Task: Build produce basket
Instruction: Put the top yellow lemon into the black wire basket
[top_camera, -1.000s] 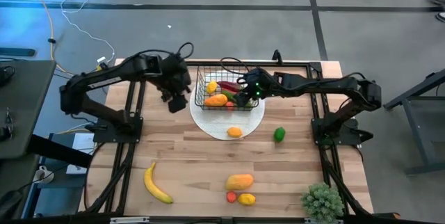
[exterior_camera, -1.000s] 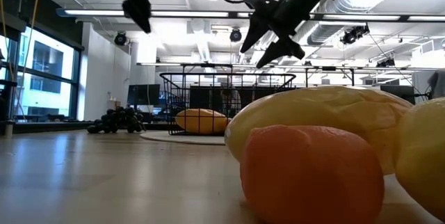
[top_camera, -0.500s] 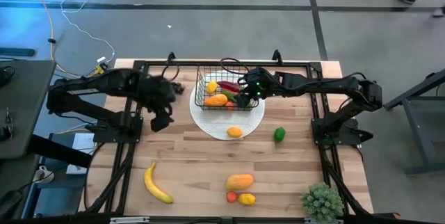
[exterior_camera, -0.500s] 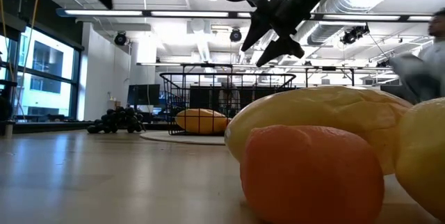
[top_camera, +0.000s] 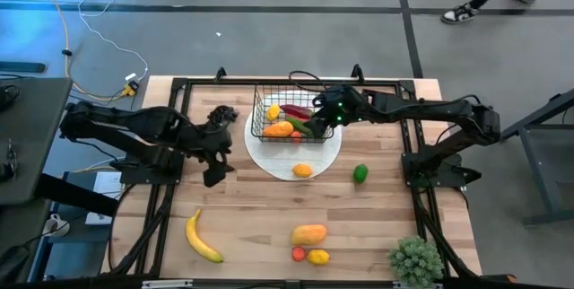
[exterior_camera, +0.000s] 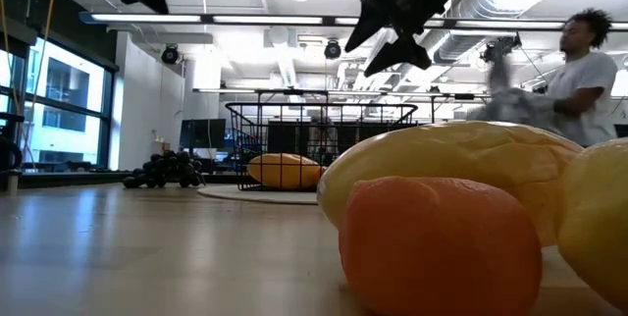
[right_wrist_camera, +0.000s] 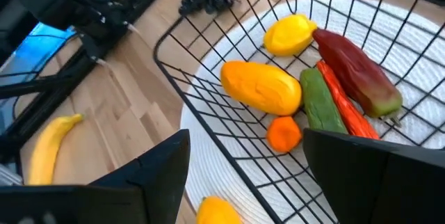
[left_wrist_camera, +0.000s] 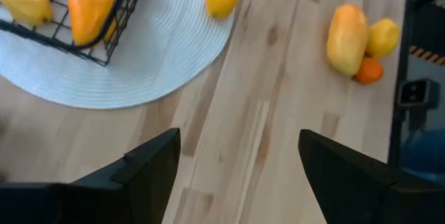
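The black wire basket point(top_camera: 287, 118) stands on a white round disc point(top_camera: 296, 156). In it lie a yellow fruit point(right_wrist_camera: 288, 33), an orange fruit point(right_wrist_camera: 261, 88), a small orange one point(right_wrist_camera: 284, 133), a green cucumber point(right_wrist_camera: 321, 106), a red chili point(right_wrist_camera: 345, 109) and a red-green pepper point(right_wrist_camera: 358, 71). My right gripper point(top_camera: 327, 120) hangs open over the basket's right part point(right_wrist_camera: 243, 182). My left gripper point(top_camera: 213, 168) hovers open over bare wood left of the disc point(left_wrist_camera: 236, 175). Dark grapes point(top_camera: 222, 114) lie left of the basket. A banana point(top_camera: 202, 237) lies near the near left corner.
An orange-yellow fruit point(top_camera: 303, 170) sits on the disc's near edge and a green pepper point(top_camera: 360, 173) right of it. A mango-like fruit point(top_camera: 308, 234), a small red one point(top_camera: 298, 253) and a yellow one point(top_camera: 317, 256) lie near the near edge. A spiky plant point(top_camera: 415, 259) stands in the near right corner. A person point(exterior_camera: 579, 80) moves behind the table.
My left gripper has drawn away from the basket's left side toward the table's near edge, staying open and empty. My right gripper has risen a little above the basket. A person has walked into the room beyond the table.
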`<state>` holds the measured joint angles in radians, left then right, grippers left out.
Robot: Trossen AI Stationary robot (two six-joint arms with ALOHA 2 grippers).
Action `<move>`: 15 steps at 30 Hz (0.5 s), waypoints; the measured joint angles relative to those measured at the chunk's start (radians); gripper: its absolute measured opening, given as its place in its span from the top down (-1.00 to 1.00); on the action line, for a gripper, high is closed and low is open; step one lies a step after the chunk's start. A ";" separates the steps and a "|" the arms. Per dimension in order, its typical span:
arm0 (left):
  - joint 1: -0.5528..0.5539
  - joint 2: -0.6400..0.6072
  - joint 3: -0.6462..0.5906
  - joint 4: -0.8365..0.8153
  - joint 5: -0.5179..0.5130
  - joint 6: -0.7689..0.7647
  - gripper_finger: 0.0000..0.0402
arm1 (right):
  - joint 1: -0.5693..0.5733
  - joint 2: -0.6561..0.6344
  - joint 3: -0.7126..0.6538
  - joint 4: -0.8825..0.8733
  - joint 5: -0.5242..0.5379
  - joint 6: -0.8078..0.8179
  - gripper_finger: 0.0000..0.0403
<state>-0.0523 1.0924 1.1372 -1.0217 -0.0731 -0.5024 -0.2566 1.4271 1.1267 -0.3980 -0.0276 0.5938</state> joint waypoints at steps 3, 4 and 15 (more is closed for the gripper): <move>-0.009 0.014 0.000 0.028 -0.023 0.000 -0.41 | -0.001 -0.020 0.000 -0.013 0.000 0.013 -0.29; -0.009 0.017 0.000 0.031 -0.025 -0.008 -0.41 | -0.001 -0.027 0.000 -0.018 0.000 0.025 -0.29; -0.009 0.023 0.000 0.072 -0.005 0.064 -0.41 | 0.061 -0.054 0.000 -0.069 0.055 0.146 -0.29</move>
<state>-0.0612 1.1149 1.1374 -0.9494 -0.0779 -0.4379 -0.1958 1.3727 1.1267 -0.4672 0.0276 0.7396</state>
